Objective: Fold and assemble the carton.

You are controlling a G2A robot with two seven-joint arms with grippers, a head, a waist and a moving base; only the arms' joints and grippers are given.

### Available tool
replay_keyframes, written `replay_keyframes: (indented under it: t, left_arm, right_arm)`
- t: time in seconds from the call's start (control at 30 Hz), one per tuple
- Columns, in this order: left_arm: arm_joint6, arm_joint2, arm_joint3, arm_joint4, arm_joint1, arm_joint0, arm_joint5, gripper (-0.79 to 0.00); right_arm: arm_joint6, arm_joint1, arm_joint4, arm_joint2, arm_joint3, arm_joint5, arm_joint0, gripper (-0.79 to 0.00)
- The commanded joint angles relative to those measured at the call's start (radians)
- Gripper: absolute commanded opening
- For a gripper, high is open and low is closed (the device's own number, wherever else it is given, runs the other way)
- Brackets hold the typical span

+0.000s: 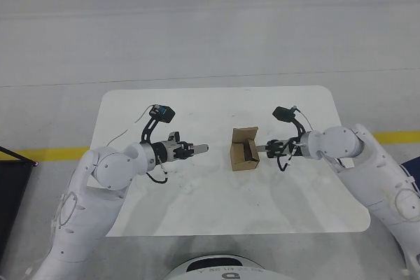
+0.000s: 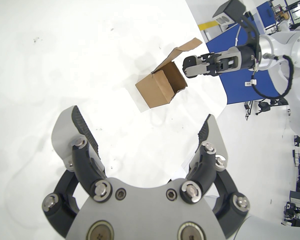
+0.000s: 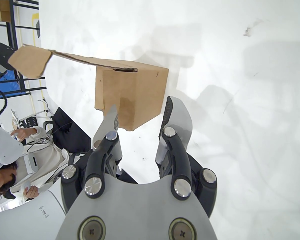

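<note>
A small brown carton (image 1: 242, 155) stands upright near the middle of the white table (image 1: 196, 203), its open mouth facing up. Its lid flap (image 2: 190, 44) sticks out unfolded. In the right wrist view the carton (image 3: 137, 88) is just ahead of the right gripper (image 3: 140, 116). Its fingers (image 3: 171, 111) stand partly apart with the carton's near corner between them; I cannot tell whether they touch it. My left gripper (image 2: 142, 126) is open and holds nothing, a short way from the carton.
The table's rounded edge runs well beyond the carton on the right arm's side (image 2: 215, 96). Bare tabletop stretches around the left gripper (image 1: 199, 148). A black stand (image 1: 0, 154) is on the floor off the table's left side.
</note>
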Motion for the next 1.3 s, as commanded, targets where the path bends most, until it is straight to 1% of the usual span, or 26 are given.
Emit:
replay_keyframes:
  t: [0.0,0.13,0.23,0.27,0.3,0.33,0.37,0.6,0.67,0.7,0.73,0.77,0.83,0.93,1.03,1.07,1.2,1.27]
  left_arm:
    - [0.0,0.0,0.0,0.0,0.0,0.0,0.0,0.0]
    - [0.0,0.0,0.0,0.0,0.0,0.0,0.0,0.0]
    - [0.0,0.0,0.0,0.0,0.0,0.0,0.0,0.0]
    - [0.0,0.0,0.0,0.0,0.0,0.0,0.0,0.0]
    - [0.0,0.0,0.0,0.0,0.0,0.0,0.0,0.0]
    - [0.0,0.0,0.0,0.0,0.0,0.0,0.0,0.0]
    - [0.0,0.0,0.0,0.0,0.0,0.0,0.0,0.0]
    - [0.0,0.0,0.0,0.0,0.0,0.0,0.0,0.0]
    - [0.0,0.0,0.0,0.0,0.0,0.0,0.0,0.0]
    - [0.0,0.0,0.0,0.0,0.0,0.0,0.0,0.0]
    - [0.0,0.0,0.0,0.0,0.0,0.0,0.0,0.0]
    - [0.0,0.0,0.0,0.0,0.0,0.0,0.0,0.0]
    - [0.0,0.0,0.0,0.0,0.0,0.0,0.0,0.0]
    - [0.0,0.0,0.0,0.0,0.0,0.0,0.0,0.0]
    - [0.0,0.0,0.0,0.0,0.0,0.0,0.0,0.0]
    - [0.0,0.0,0.0,0.0,0.0,0.0,0.0,0.0]
    - [0.0,0.0,0.0,0.0,0.0,0.0,0.0,0.0]
    - [0.001,0.009,0.016,-0.021,-0.001,0.003,-0.003,0.0]
  right_arm:
    - [0.011,-0.009,-0.015,-0.028,0.009,0.026,0.025,-0.431]
    - [0.027,-0.032,-0.051,-0.091,0.028,0.088,0.073,-0.456]
    - [0.033,-0.05,-0.063,-0.133,0.045,0.11,0.107,-0.48]
    - [0.032,-0.055,-0.066,-0.143,0.051,0.116,0.116,-0.533]
    - [0.027,-0.059,-0.07,-0.151,0.055,0.122,0.123,-0.613]
    - [0.021,-0.063,-0.077,-0.158,0.055,0.128,0.128,-0.763]
    - [0.012,-0.065,-0.089,-0.164,0.055,0.136,0.131,-0.785]
    - [-0.052,-0.071,-0.195,-0.184,-0.012,0.207,0.113,-0.785]
    - [-0.067,-0.07,-0.254,-0.19,-0.036,0.212,0.108,-0.785]
    - [-0.069,-0.07,-0.268,-0.192,-0.045,0.214,0.104,-0.502]
    - [-0.074,-0.07,-0.282,-0.191,-0.054,0.209,0.102,-0.274]
    - [-0.081,-0.069,-0.307,-0.194,-0.06,0.198,0.1,-0.194]
    - [-0.116,-0.068,-0.322,-0.183,-0.077,0.169,0.09,0.0]
    - [-0.172,-0.057,-0.322,-0.145,-0.103,0.083,0.047,0.0]
    - [-0.25,-0.042,-0.298,-0.085,-0.11,-0.052,-0.01,0.0]
    - [-0.265,-0.038,-0.293,-0.072,-0.108,-0.081,-0.023,0.0]
    - [-0.265,-0.038,-0.293,-0.072,-0.108,-0.081,-0.023,0.0]
    - [-0.265,-0.038,-0.293,-0.072,-0.108,-0.081,-0.023,0.0]
